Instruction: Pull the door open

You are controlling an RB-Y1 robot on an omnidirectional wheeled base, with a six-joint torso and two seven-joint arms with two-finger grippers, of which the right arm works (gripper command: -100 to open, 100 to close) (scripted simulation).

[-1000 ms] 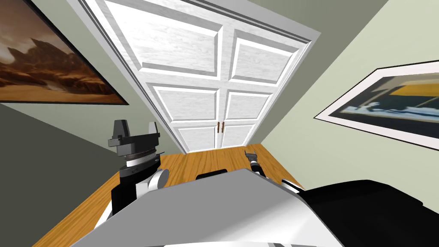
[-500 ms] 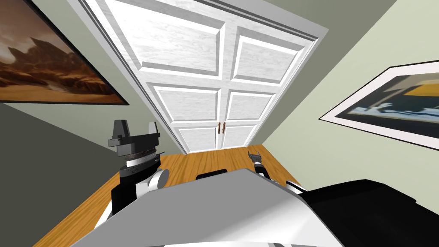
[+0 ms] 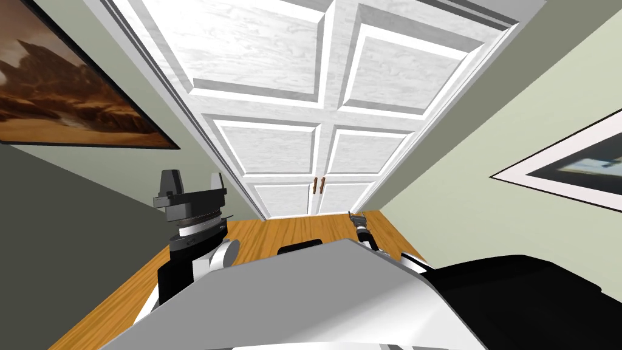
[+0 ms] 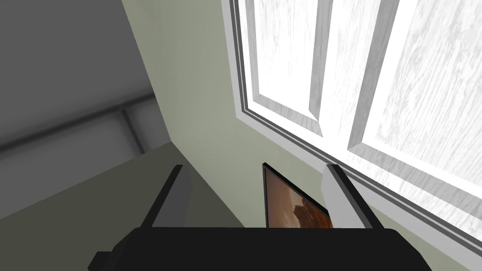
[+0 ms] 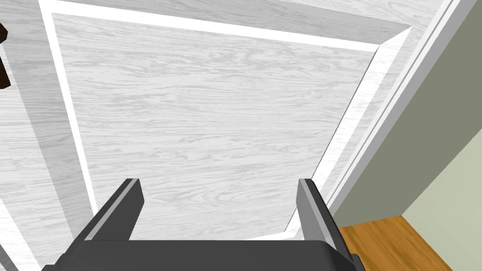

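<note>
A white panelled double door (image 3: 285, 146) stands shut ahead, with two small brown handles (image 3: 317, 185) side by side at its middle seam. My right gripper (image 3: 356, 215) is held low in front of the right leaf, to the right of the handles, open with nothing between its fingers. In the right wrist view the right gripper (image 5: 219, 181) faces the leaf's lower panel (image 5: 212, 117), and a dark handle (image 5: 3, 70) shows at the edge, off to the gripper's side. My left gripper (image 3: 191, 181) is raised at my left, open and empty.
The wooden floor (image 3: 291, 228) runs up to the door between two green walls. A framed desert picture (image 3: 61, 103) hangs on the left wall and a white-framed picture (image 3: 571, 167) on the right wall. The door frame (image 3: 200, 140) slants past the left gripper.
The whole head view has shifted: the door looks bigger and sits further right, so I have moved closer. The right gripper stays low before the right leaf; the left arm is unchanged.
</note>
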